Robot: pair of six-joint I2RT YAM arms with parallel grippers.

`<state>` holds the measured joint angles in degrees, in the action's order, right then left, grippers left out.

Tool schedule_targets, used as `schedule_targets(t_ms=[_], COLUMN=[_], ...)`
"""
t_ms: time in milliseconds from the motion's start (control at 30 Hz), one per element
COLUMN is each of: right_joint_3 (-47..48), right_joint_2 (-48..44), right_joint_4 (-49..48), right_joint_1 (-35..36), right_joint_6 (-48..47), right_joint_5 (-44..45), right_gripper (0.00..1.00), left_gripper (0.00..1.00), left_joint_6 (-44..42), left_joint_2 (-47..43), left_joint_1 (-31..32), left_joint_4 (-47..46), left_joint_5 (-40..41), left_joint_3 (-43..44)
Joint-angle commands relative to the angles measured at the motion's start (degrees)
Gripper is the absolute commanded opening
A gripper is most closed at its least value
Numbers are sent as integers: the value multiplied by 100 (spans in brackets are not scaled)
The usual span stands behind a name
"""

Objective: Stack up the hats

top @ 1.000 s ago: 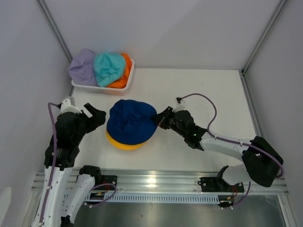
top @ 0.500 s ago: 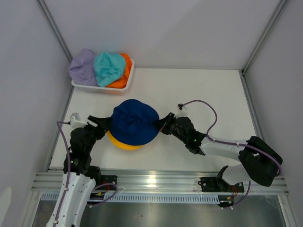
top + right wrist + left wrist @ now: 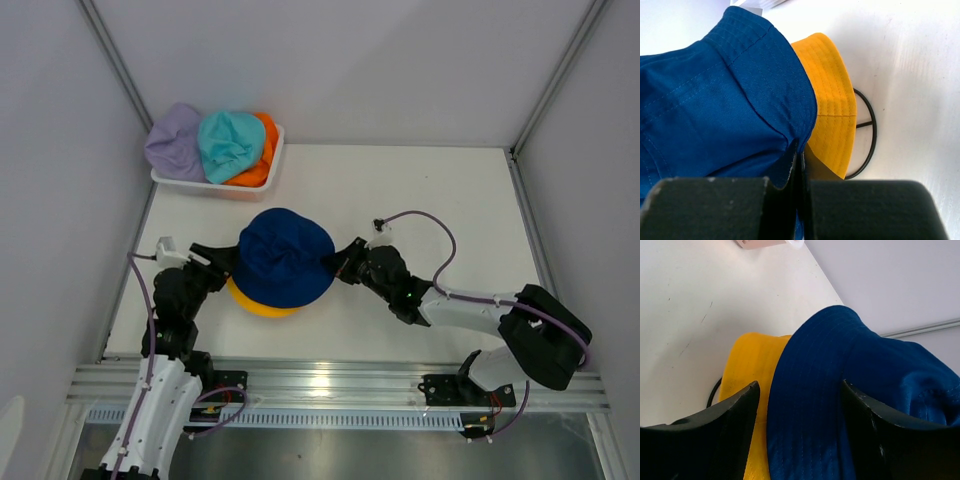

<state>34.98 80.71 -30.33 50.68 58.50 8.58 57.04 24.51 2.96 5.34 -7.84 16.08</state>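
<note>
The navy hat (image 3: 285, 258) lies over the yellow hat (image 3: 258, 301) at the table's middle left. My right gripper (image 3: 340, 263) is shut on the navy hat's right brim; in the right wrist view the jaws (image 3: 801, 165) pinch navy cloth (image 3: 715, 100) above the yellow brim (image 3: 827, 110). My left gripper (image 3: 215, 262) is open at the hat's left edge. In the left wrist view its fingers (image 3: 735, 410) straddle the navy brim (image 3: 840, 365) and the yellow hat (image 3: 750, 370). The lavender (image 3: 175, 140), teal (image 3: 230, 143) and orange (image 3: 262, 160) hats sit in the basket. The red hat is out of view.
The white basket (image 3: 218, 186) stands at the back left by the wall. A black wire stand's ring (image 3: 871, 135) shows under the yellow hat. Grey walls close in the table at left, back and right.
My left arm has dropped and moved in, bringing its open gripper to the navy hat's left brim. The navy hat has shifted slightly right and back. The right gripper has kept its hold.
</note>
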Motion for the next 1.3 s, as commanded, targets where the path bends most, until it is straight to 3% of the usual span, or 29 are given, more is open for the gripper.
schedule_targets(t_ms=[0,200,300,500,533,933,1167,1267], right_joint_3=[193,264,264,272,272,351,246,281], right_joint_2=[156,279,288,384,419,279,261,305], right_joint_4=[9,9,35,-8,-17,422,537,388], right_joint_1=[21,21,30,30,30,30,-84,-154], right_joint_6=[4,39,30,153,162,215,223,127], right_joint_5=[179,109,126,109,100,188,144,-14], right_gripper=[0,0,0,0,0,0,21,22], left_gripper=[69,76,65,19,1,1,1,1], left_joint_6=[150,194,290,545,563,-439,-509,-527], left_joint_2=[141,186,98,-8,-25,-729,-887,-852], left_joint_1=[-59,-120,-147,-138,-138,-138,-138,-138], left_joint_4=[-323,-244,-367,-621,-648,1416,1566,1592], left_joint_5=[-201,-218,-289,-333,-333,959,968,942], left_joint_3=[-78,-201,-315,-403,-421,607,256,159])
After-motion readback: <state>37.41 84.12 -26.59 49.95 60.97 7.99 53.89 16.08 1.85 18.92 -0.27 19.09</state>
